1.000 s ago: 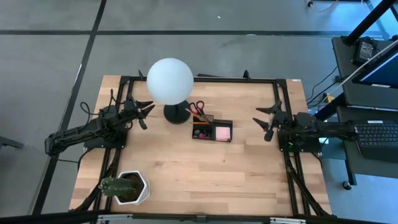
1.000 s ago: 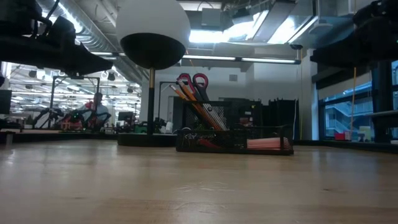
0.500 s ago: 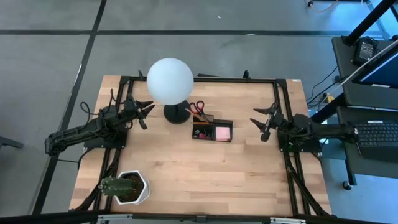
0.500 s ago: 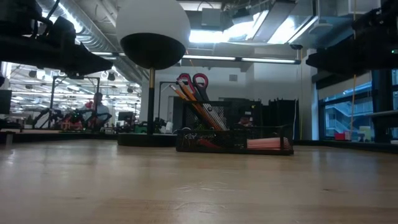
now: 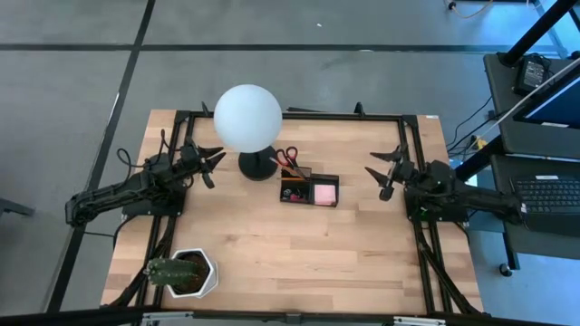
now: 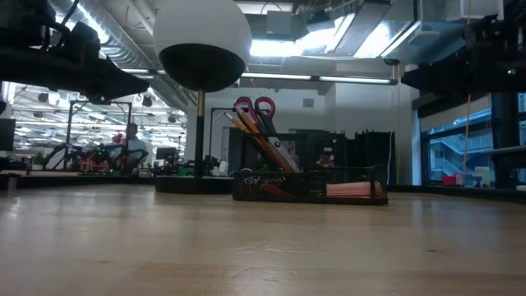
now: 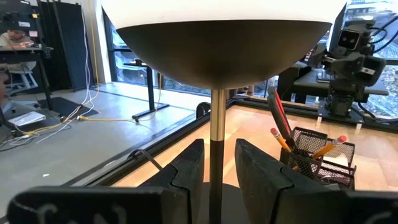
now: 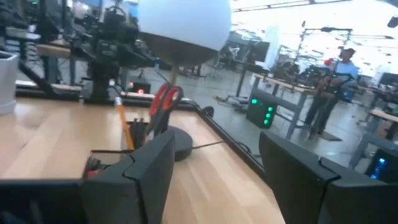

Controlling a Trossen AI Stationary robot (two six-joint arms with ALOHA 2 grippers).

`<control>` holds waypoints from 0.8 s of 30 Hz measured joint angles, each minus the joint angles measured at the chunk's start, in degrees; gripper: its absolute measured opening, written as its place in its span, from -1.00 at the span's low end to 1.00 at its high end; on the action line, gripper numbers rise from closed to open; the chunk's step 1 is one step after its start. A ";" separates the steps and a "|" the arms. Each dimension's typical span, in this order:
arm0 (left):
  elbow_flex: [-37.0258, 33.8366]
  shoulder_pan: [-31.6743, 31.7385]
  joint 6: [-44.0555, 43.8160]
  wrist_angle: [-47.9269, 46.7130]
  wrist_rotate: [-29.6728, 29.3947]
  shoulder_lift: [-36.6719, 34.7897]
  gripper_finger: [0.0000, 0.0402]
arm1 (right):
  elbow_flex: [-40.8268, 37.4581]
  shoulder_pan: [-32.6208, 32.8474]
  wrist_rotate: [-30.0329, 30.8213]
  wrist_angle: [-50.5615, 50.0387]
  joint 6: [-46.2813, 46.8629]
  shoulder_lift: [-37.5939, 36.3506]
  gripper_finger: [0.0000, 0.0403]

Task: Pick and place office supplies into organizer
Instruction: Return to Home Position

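The black organizer (image 5: 308,193) stands at the table's middle. Red-handled scissors (image 5: 288,161), orange pencils (image 6: 256,136) and dark pens stand upright in its taller left cup. A pink sticky-note pad (image 5: 324,192) lies in its low right compartment. My left gripper (image 5: 212,167) hovers open, level, left of the lamp's base; the left wrist view shows the lamp's stem beyond the gap between its fingers (image 7: 186,168). My right gripper (image 5: 382,174) hovers wide open to the right of the organizer, pointing toward it, with nothing between its fingers (image 8: 149,162).
A white globe lamp (image 5: 247,118) on a round black base (image 5: 256,165) stands just left of the organizer. A green plant in a white pot (image 5: 181,272) sits at the near left corner. Bare wood lies in front of the organizer. A person (image 8: 339,74) sits in the room beyond.
My right arm has swung about its base. Its gripper has shifted slightly toward the far edge, kept its height and turned more toward the organizer, staying wide open. The supplies and the organizer have kept their places.
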 joint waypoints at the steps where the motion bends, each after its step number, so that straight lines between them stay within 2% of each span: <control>1: 0.00 0.00 -0.02 0.02 0.00 0.00 -0.57 | -0.11 -0.71 -0.20 0.37 0.50 0.01 0.17; 4: 0.00 0.00 -0.01 0.02 0.00 0.02 -0.57 | -0.09 -2.58 -2.47 0.87 1.09 -0.02 0.17; 9: 0.00 0.00 0.00 0.02 0.00 0.02 -0.57 | -0.09 -6.32 -2.80 1.93 2.23 -0.02 0.17; 13: 0.00 0.00 -0.02 0.02 0.00 0.02 -0.57 | -0.05 -8.29 -2.42 -2.38 0.73 0.03 0.17; 24: 0.00 0.00 -0.01 0.02 0.00 0.02 -0.57 | -0.05 -8.94 -2.30 -3.07 3.29 1.32 0.17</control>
